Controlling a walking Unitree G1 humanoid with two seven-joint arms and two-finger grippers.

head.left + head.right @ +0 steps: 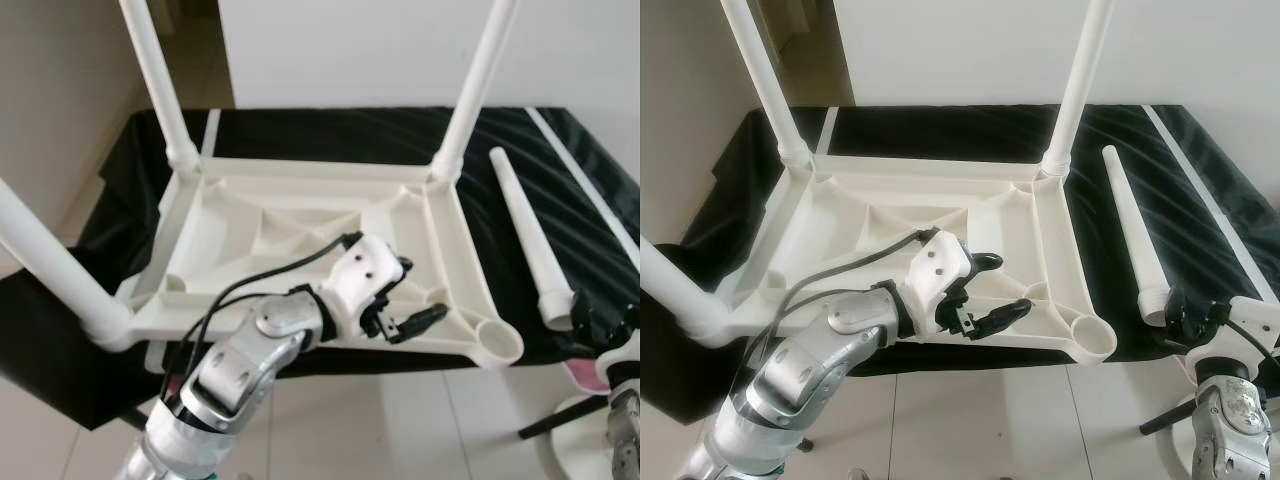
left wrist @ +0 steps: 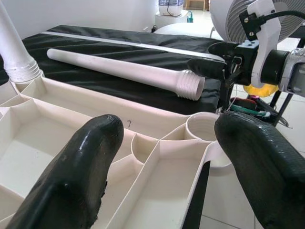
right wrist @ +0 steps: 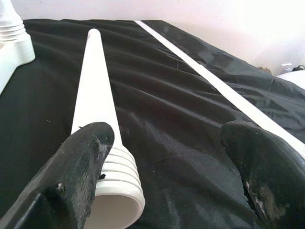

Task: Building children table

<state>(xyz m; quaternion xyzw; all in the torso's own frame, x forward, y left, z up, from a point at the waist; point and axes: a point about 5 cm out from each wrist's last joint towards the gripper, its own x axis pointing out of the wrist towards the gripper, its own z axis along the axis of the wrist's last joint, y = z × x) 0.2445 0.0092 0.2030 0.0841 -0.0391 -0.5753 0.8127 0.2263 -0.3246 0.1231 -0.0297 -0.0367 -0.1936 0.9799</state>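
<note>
A white plastic table (image 1: pixel 452 250) lies upside down on a black-covered surface. Three white legs stand screwed in: far left (image 1: pixel 158 80), far right (image 1: pixel 475 80) and near left (image 1: pixel 50 265). The near right corner socket (image 1: pixel 497 345) is empty. A loose leg (image 1: pixel 527 232) lies on the cloth to the table's right, its threaded end toward me. My left gripper (image 1: pixel 420 293) hovers open over the table's front rim, just left of the empty socket (image 2: pixel 202 128). My right gripper (image 1: pixel 1195 312) is open at the loose leg's threaded end (image 3: pixel 116 191), holding nothing.
The black cloth (image 1: pixel 330 130) has a white stripe (image 1: pixel 590 190) near its right edge. A fan (image 2: pixel 228 19) stands on the tiled floor to the right, its round base (image 1: pixel 570 440) by my right arm. A white wall rises behind the surface.
</note>
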